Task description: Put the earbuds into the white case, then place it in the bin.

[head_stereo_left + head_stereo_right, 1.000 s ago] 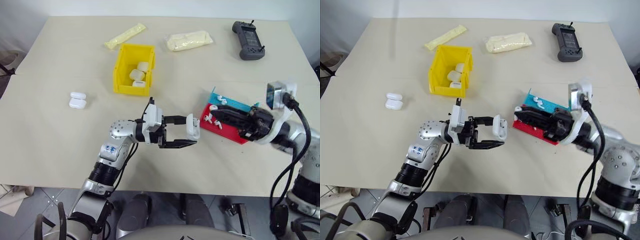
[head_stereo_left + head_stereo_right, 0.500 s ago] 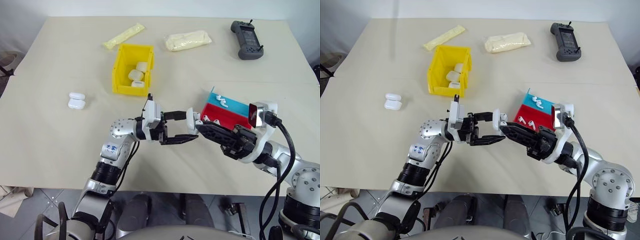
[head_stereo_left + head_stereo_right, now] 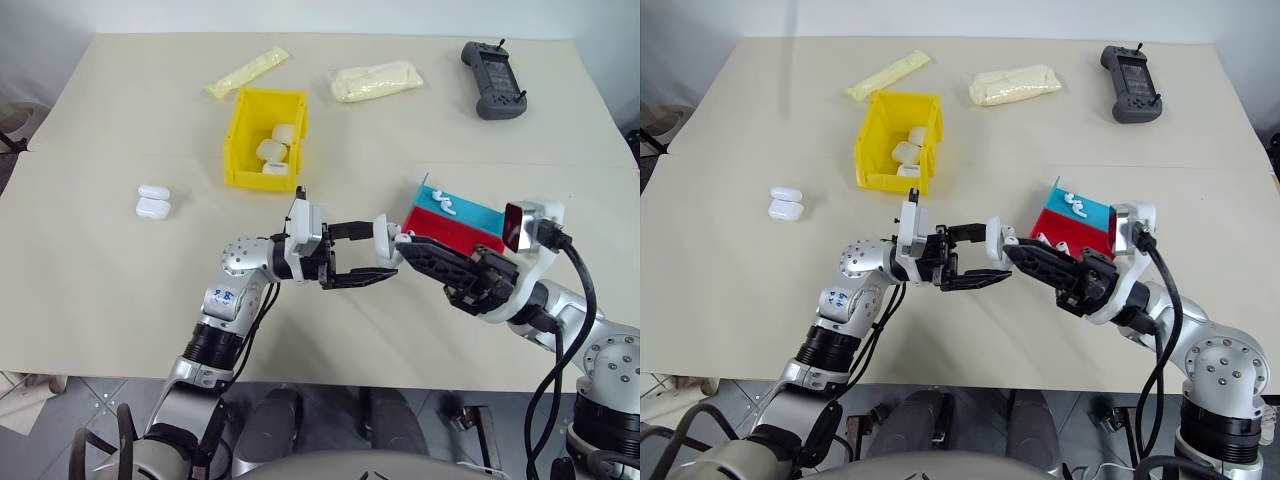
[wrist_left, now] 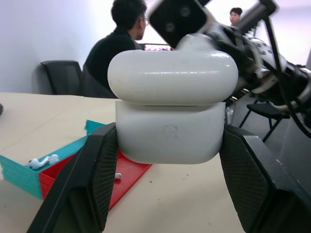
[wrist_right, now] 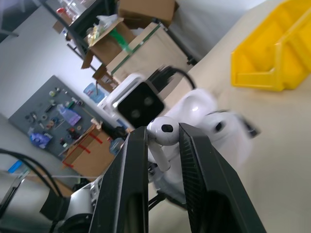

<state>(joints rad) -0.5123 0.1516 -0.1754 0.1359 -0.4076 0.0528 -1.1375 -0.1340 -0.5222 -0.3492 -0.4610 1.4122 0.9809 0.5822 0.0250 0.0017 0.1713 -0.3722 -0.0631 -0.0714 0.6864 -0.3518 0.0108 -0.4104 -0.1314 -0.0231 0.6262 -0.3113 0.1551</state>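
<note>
Above the front middle of the desk (image 3: pixel 120 280), a white case (image 3: pixel 385 238) sat clamped between the two black fingers of the left claw (image 3: pixel 378 252), lid up and open. Its rounded lid and body showed close in the left wrist view (image 4: pixel 171 116), pinched on both sides by the fingers (image 4: pixel 92 184). The right claw (image 3: pixel 408 246) reached in from the right, tips just beside the case, nipped tight on one earbud (image 5: pixel 163 132) whose white head stuck out between its fingers (image 5: pixel 133 179). Behind that arm lay a red and teal tray (image 3: pixel 462 220) with more earbuds (image 3: pixel 445 204) on the teal part. Farther back to the left stood the yellow bin (image 3: pixel 265 138) with several white cases (image 3: pixel 272 152) inside. One more case (image 3: pixel 154 201) lay open well left of the bin. Along the far edge were two pale packets (image 3: pixel 378 80) and a dark handheld controller (image 3: pixel 495 79).
</note>
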